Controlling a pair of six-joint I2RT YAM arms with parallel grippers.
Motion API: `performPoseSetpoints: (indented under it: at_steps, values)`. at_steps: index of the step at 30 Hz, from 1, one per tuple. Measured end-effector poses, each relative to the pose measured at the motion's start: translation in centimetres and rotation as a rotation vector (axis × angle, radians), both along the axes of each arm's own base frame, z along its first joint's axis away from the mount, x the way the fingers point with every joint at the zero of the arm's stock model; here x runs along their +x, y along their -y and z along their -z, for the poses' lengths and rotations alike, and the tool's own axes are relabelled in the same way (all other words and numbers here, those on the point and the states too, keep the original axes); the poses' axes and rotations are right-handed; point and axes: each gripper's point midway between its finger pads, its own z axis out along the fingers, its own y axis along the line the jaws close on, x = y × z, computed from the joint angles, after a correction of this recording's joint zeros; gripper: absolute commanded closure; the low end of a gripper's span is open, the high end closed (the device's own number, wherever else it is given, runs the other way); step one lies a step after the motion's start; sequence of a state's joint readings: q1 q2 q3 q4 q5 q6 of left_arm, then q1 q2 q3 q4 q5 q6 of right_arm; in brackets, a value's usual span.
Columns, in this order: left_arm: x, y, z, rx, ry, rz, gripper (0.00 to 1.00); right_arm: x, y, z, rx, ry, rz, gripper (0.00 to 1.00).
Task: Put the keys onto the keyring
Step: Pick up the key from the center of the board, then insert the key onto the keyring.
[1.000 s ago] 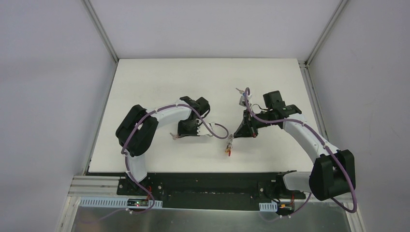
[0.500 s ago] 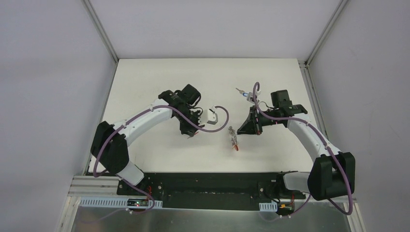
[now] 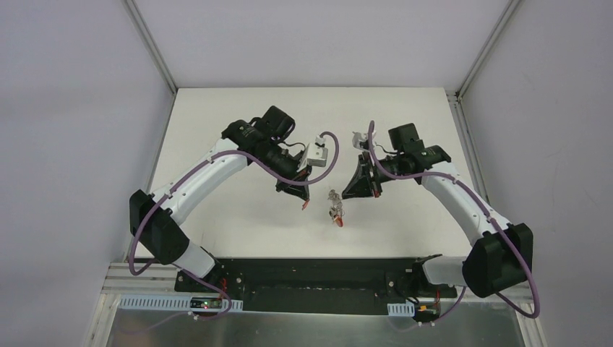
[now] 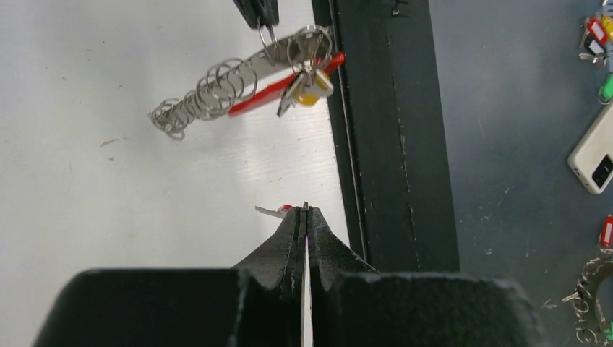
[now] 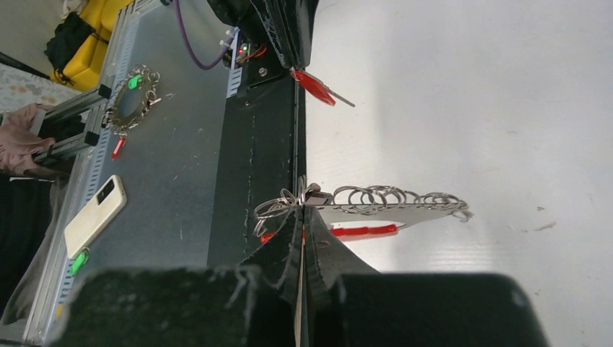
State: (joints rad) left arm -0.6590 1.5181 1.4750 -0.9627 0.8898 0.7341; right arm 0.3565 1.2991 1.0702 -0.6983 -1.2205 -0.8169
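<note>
Two closed grippers meet just past the black base rail (image 4: 390,144), over the near middle of the white table (image 3: 238,116). Nearest of all, and caught only by the wrist cameras, a white phone (image 5: 94,217) and a spare bunch of keys (image 5: 134,97) with a green tag lie on the grey metal shelf in front of that rail. The right gripper (image 5: 302,211) has its fingers pinched together on one end of the keyring (image 5: 390,206). Its own camera sees the keyring edge-on, the grey half with its wire rings above and the red half below. The left wrist view adds a yellow-tagged key (image 4: 311,92) hanging from the loop near the gripped end. Just beside the keyring but apart from it, the left gripper (image 4: 304,210) is clamped narrow on a red-tagged key (image 5: 316,85). The silver blade sticks out past the fingertips. From overhead this key shows only as a red speck.
</note>
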Motion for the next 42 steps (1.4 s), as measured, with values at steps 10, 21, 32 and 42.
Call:
performPoseSetpoints:
  at_steps: [10,21,32,42]
  values:
    - [-0.5,1.4,-1.7,-0.146,-0.023,-0.052,1.0,-2.1,-2.4,0.5,-0.012,-0.03,-0.11,1.0]
    - [-0.5,3.7,-3.8,-0.297,-0.144,-0.113,1.0,-2.7,-4.3,-0.4,0.034,-0.041,-0.162,1.0]
    - [-1.2,3.9,-3.6,-0.324,-0.173,-0.074,1.0,-2.7,-4.5,-0.7,0.048,-0.046,-0.168,1.0]
    - [-1.8,3.4,-2.9,-0.315,-0.136,-0.021,1.0,-2.8,-4.6,-0.9,0.054,-0.05,-0.174,1.0]
